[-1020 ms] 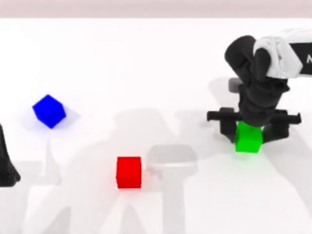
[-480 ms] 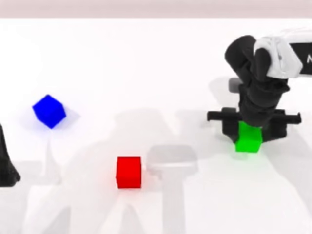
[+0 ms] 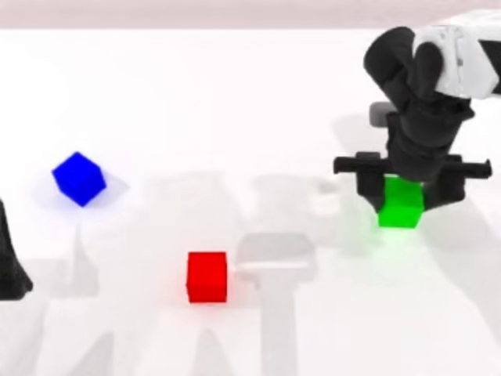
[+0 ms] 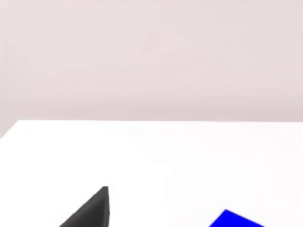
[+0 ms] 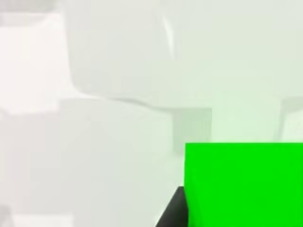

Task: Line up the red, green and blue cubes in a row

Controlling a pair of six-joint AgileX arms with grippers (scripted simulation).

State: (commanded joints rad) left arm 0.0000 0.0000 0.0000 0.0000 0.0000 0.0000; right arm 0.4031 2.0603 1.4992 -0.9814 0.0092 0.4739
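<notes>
Lifted a little since a second ago, the green cube (image 3: 401, 203) is rising off the tabletop (image 3: 235, 110) at the right.
The right claw (image 3: 403, 190) is gripping it between closed fingers, likely to carry it toward the red cube (image 3: 207, 276) at centre front; the blue cube (image 3: 78, 178) is waiting far left, near the parked left claw (image 3: 12, 266).

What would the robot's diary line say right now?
right gripper: shut on green cube, lifted | red cube, blue cube: on table | left arm: parked
</notes>
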